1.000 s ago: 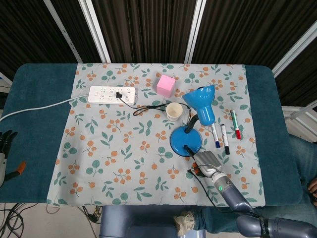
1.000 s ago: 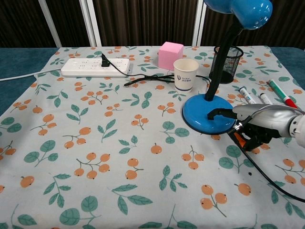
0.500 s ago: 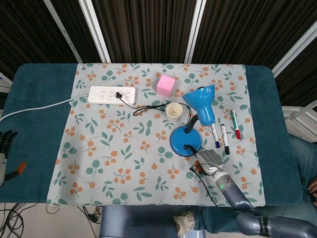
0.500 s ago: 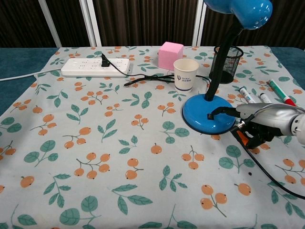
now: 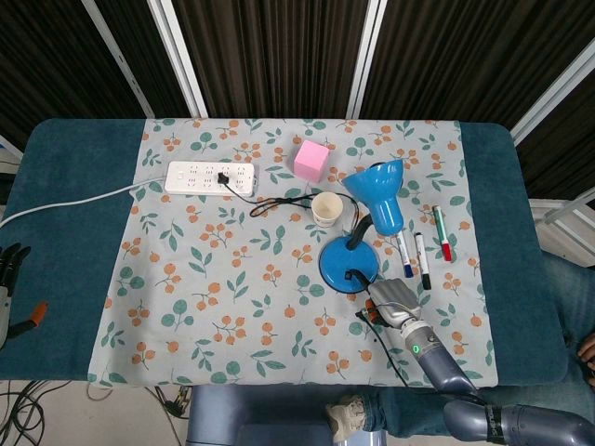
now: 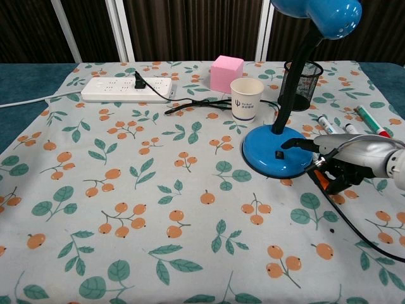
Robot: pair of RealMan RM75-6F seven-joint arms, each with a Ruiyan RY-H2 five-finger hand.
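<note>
A blue desk lamp stands right of centre, its round base (image 5: 344,265) (image 6: 266,158) on the flowered cloth and its shade (image 5: 381,193) (image 6: 319,12) raised above. My right hand (image 5: 395,299) (image 6: 354,158) hovers at the base's right rim, one finger stretched out over the rim and the others curled in, holding nothing. The fingertip sits just right of the small black switch (image 6: 278,154), which shows uncovered. My left hand (image 5: 7,269) hangs off the table's left edge with fingers apart and nothing in them.
A white power strip (image 5: 209,177) (image 6: 123,90) lies at the back left with the lamp's black cable (image 6: 196,104) plugged in. A pink cube (image 5: 311,159) (image 6: 226,72), a paper cup (image 5: 326,209) (image 6: 247,99), a black mesh pen holder (image 6: 302,79) and several markers (image 5: 416,251) (image 6: 367,120) surround the lamp.
My right hand has drawn slightly back to the right; its fingertip, which covered the switch on the lamp base, now leaves it visible. The left hand has hardly moved.
</note>
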